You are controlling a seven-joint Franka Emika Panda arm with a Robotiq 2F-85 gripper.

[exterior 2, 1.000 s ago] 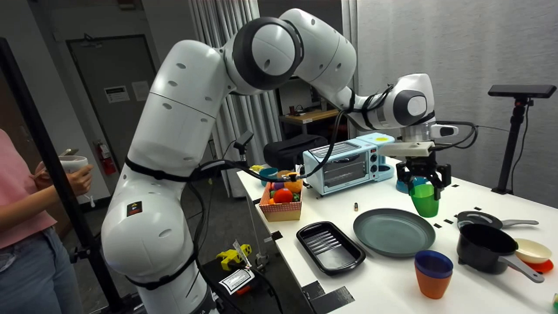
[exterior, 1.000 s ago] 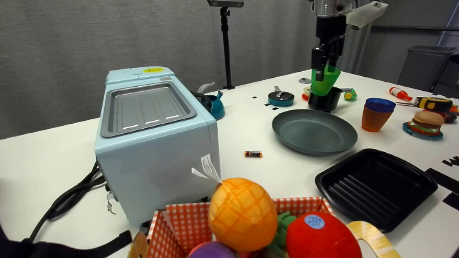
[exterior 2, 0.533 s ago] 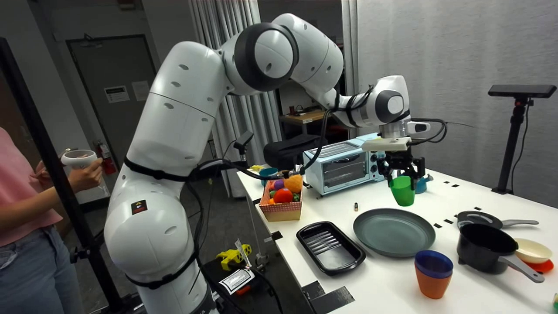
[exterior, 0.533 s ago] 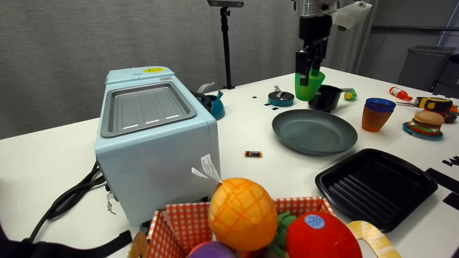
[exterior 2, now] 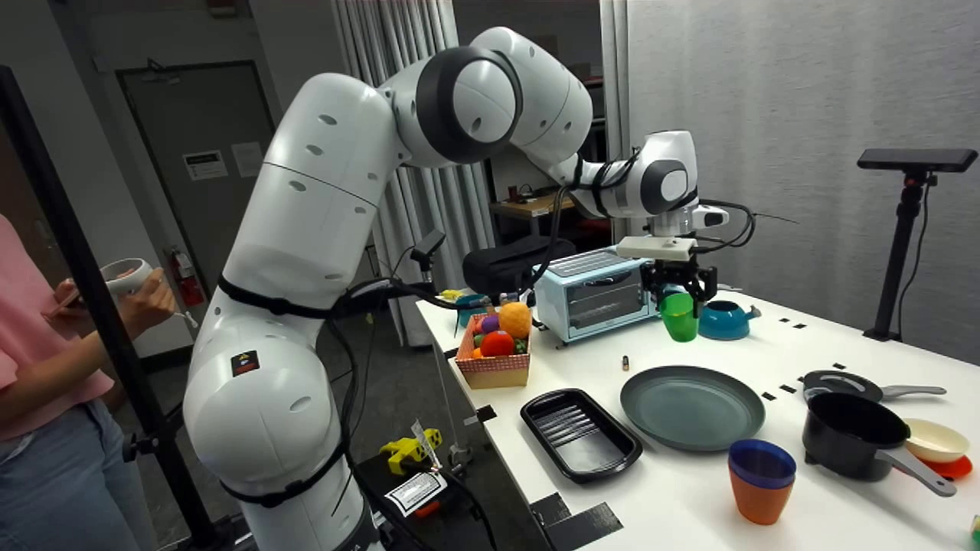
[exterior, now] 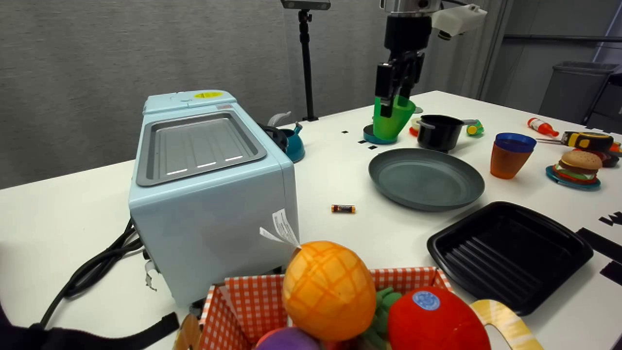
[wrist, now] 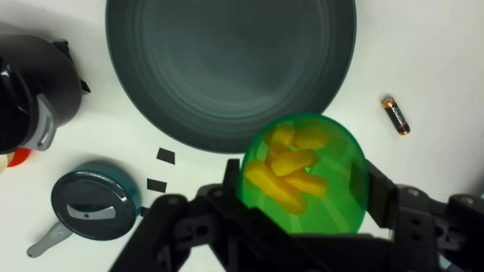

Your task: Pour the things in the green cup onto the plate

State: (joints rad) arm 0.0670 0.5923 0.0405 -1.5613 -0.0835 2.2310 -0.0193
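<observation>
Fingers point(wrist: 382, 200) are closed against two opposite outer sides of the green cup point(wrist: 336, 173) and hold it; the gap between them is the width of this cup. Inside the cup, several yellow pieces point(wrist: 276, 186) lie together in a heap, more to its left side in the wrist view. There the cup takes the lower middle of the frame, a little to the right, its mouth toward the camera, and it covers a small part of the edge of the plate point(wrist: 234, 53), which fills the upper middle. In both exterior views the cup hangs, mouth upward, above the table point(exterior: 320, 187). In the wrist view, a battery point(wrist: 396, 115) lies to the right of the plate, a black pot point(wrist: 56, 83) stands at the left edge, and a small teal pan point(wrist: 94, 200) is at the lower left. In an exterior view, an orange cup point(exterior: 506, 163), with a blue cup point(exterior: 515, 142) set inside it, stands at the right, and a black tray point(exterior: 510, 257) lies at the lower right. A light blue toaster oven point(exterior: 214, 233) takes much of the left half; at the bottom a checkered basket point(exterior: 252, 296) holds soft toys point(exterior: 330, 291).
</observation>
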